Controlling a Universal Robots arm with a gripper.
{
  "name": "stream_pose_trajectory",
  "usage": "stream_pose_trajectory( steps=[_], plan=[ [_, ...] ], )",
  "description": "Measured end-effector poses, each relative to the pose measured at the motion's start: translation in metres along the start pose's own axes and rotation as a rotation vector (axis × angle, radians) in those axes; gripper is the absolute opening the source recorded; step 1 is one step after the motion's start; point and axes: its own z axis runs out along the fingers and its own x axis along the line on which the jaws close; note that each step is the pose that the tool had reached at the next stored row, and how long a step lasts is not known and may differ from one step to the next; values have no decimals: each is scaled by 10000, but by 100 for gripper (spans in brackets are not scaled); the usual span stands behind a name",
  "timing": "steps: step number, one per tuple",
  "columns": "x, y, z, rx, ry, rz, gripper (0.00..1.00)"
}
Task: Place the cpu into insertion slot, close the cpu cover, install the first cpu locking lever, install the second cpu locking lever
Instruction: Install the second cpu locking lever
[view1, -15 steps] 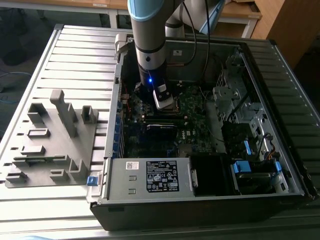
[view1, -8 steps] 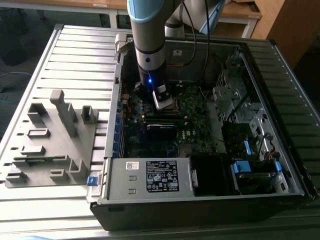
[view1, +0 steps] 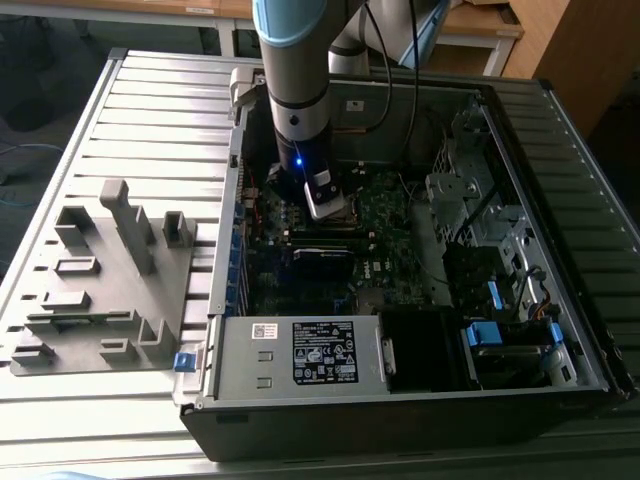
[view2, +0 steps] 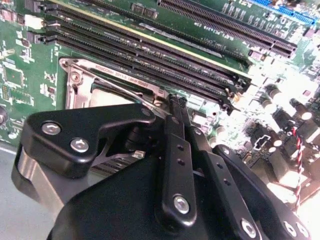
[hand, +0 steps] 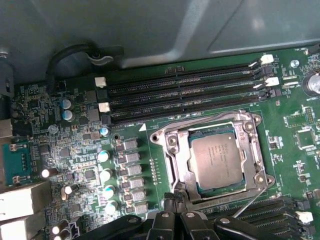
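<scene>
One thin lever (hand: 247, 202) juts from the socket edge right beside the gripper (hand: 178, 207), whose closed fingers (hand: 169, 202) hold nothing, while the cpu (hand: 217, 161) lies seated in the insertion slot (hand: 176, 161) under the lowered cpu cover (hand: 252, 150), so press slowly and squarely.

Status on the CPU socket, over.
Gripper shut, fingers at the socket's edge. CPU seated in insertion slot, CPU cover down over it. Nothing in the way.
</scene>
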Motion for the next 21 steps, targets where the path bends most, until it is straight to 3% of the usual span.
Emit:
stream_pose_trajectory(
  steps=[5, 17, 21],
  plan=[
    [-15, 16, -123, 9, -4, -2, 11],
    [-65, 66, -541, 43, -7, -6, 11],
    [-99, 73, -540, 44, -6, 0, 11]
  ],
)
